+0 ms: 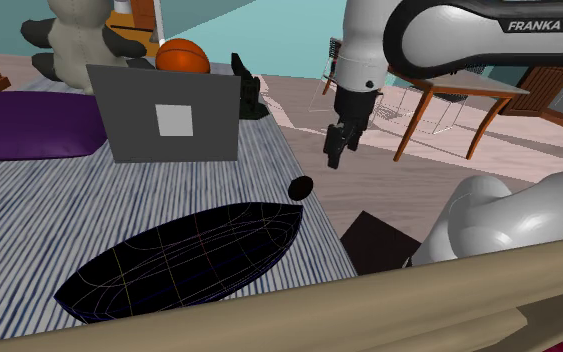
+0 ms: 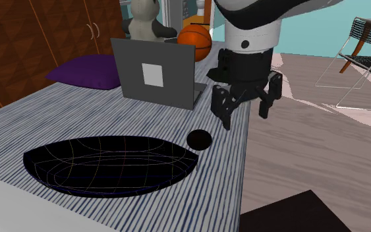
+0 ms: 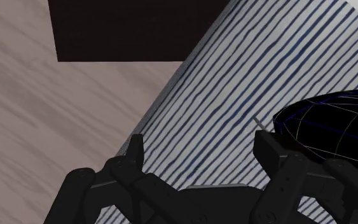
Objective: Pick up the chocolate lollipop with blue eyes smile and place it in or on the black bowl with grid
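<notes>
Jaws apart above striped surface [image 2: 58, 112]

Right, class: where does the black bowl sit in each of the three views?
Shoulder view: the black bowl lies low, left of centre, on the striped cloth.
Second exterior view: bowl at lower left.
Wrist view: bowl just beyond one of the fingers.
Shared landmark: the striped cloth under it.
</notes>
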Controlling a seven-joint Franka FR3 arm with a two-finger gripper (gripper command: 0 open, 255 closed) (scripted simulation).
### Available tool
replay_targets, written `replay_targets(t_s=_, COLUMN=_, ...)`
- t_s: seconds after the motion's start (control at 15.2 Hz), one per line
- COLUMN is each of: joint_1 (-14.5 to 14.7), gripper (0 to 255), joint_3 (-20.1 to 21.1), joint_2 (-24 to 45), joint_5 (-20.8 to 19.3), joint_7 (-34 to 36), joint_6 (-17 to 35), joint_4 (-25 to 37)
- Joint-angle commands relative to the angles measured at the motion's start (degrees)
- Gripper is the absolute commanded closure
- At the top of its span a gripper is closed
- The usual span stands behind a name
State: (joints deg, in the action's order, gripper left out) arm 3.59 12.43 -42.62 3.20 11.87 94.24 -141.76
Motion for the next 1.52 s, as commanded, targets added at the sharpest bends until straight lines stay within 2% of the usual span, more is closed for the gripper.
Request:
replay_targets(t_s=0.0, joint_1=0.64, gripper=0, joint_3=2.80, joint_2=1.43, joint_5=1.13, joint_7=3.07, joint_6=2.70, joint_4=0.35)
replay_targets(t_s=0.4, joint_1=1.59, gripper=0, joint_3=11.83, joint_2=7.44, joint_5=2.58, joint_7=12.67, joint_6=10.47, joint_4=3.01)
replay_targets(t_s=0.92, joint_1=1.57, gripper=0, joint_3=12.55, joint_2=8.33, joint_5=2.85, joint_7=12.78, joint_6=16.60, joint_4=-2.24)
replay_targets(t_s=1.45, joint_1=1.57, gripper=0, joint_3=12.54, joint_2=8.32, joint_5=2.85, joint_7=12.77, joint_6=16.59, joint_4=-2.24)
